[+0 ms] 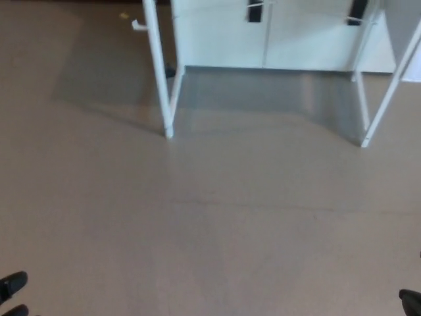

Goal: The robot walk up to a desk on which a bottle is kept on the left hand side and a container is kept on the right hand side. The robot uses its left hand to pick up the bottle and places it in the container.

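Note:
Neither the bottle nor the container shows in the head view. Only the white legs of a desk point(160, 72) appear at the top, standing on the brown floor; its top is out of frame. Black fingertips of my left hand point(12, 293) peek in at the bottom left corner. A black tip of my right hand point(411, 301) shows at the bottom right corner. Too little of either hand shows to tell its state.
White cabinet doors with dark handles point(263, 33) stand behind the desk legs. A second white leg point(388, 92) slants down at the right. A grey shadow lies on the floor under the desk. Open brown floor stretches between me and the legs.

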Motion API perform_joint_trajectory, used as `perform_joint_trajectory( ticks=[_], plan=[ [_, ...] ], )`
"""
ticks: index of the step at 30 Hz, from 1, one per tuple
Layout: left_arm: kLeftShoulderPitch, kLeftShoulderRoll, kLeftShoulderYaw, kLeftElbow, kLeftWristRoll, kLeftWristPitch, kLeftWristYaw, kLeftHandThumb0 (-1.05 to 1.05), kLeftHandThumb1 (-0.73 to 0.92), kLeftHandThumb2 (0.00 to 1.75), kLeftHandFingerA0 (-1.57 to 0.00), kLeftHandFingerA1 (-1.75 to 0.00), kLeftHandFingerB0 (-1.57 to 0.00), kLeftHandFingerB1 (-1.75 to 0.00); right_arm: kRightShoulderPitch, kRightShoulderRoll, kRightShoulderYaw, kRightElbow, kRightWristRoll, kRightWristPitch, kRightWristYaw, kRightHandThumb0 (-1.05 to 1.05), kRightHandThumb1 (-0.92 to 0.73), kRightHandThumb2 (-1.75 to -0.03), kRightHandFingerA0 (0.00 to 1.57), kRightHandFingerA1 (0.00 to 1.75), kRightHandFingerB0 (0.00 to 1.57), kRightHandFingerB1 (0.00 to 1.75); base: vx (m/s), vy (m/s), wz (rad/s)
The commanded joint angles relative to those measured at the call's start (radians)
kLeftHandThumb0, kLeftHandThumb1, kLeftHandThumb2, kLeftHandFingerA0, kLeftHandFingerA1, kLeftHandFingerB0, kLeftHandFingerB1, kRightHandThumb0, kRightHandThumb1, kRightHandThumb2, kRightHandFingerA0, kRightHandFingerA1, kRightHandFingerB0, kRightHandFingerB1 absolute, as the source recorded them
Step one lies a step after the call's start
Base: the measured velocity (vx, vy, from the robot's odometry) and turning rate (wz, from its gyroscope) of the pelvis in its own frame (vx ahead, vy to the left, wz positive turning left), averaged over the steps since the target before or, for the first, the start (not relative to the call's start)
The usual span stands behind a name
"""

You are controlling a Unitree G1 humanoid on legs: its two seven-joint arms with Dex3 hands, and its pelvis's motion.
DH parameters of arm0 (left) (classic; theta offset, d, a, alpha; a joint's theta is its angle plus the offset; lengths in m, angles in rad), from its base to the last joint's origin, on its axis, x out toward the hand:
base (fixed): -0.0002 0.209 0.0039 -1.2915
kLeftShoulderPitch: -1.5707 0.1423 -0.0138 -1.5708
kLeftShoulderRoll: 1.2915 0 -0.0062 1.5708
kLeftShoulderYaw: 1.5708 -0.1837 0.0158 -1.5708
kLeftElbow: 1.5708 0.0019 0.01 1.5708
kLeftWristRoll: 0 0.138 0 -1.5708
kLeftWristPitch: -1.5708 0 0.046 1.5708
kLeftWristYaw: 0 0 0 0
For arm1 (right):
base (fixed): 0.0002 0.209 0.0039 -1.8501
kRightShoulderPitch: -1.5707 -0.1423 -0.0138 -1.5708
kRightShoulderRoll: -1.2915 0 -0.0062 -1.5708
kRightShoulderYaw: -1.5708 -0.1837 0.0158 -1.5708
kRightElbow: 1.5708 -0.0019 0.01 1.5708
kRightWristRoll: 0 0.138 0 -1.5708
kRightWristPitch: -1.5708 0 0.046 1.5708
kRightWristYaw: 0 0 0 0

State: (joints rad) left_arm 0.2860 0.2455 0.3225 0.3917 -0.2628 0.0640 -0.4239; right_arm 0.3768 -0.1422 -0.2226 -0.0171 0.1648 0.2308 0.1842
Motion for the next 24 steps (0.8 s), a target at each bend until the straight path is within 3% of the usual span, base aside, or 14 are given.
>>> perform_joint_trajectory(
  ticks=[1,11,20,24],
  plan=[
    [0.033,0.012,-0.001,0.000,0.002,-0.008,-0.008,-0.08,0.47,0.93,-0.25,-0.54,-0.14,-0.49,0.041,-0.011,0.011,0.001,-0.003,-0.009,0.019,-0.14,-0.52,-0.93,0.36,0.60,0.05,0.46,0.67,0.109,-0.26],
    [0.177,0.019,-0.032,0.043,0.037,-0.068,-0.043,-0.10,0.48,0.94,-0.22,-0.54,-0.12,-0.48,0.188,-0.027,0.024,0.067,-0.018,-0.106,0.074,-0.15,-0.52,-0.94,0.33,0.59,0.07,0.47,0.44,0.073,-0.20],
    [0.310,0.011,-0.054,0.094,0.065,-0.142,-0.033,-0.15,0.43,0.90,-0.25,-0.55,-0.13,-0.48,0.331,-0.059,0.045,0.157,-0.084,-0.264,0.083,-0.18,-0.47,-0.90,0.32,0.58,0.06,0.47,0.46,-0.183,0.25],
    [0.324,0.016,-0.056,0.154,0.060,-0.160,-0.038,-0.13,0.42,0.88,-0.26,-0.56,-0.14,-0.49,0.354,-0.061,0.037,0.202,-0.062,-0.271,0.090,-0.17,-0.45,-0.89,0.34,0.60,0.06,0.47,0.34,-0.118,-0.07]
  ],
)
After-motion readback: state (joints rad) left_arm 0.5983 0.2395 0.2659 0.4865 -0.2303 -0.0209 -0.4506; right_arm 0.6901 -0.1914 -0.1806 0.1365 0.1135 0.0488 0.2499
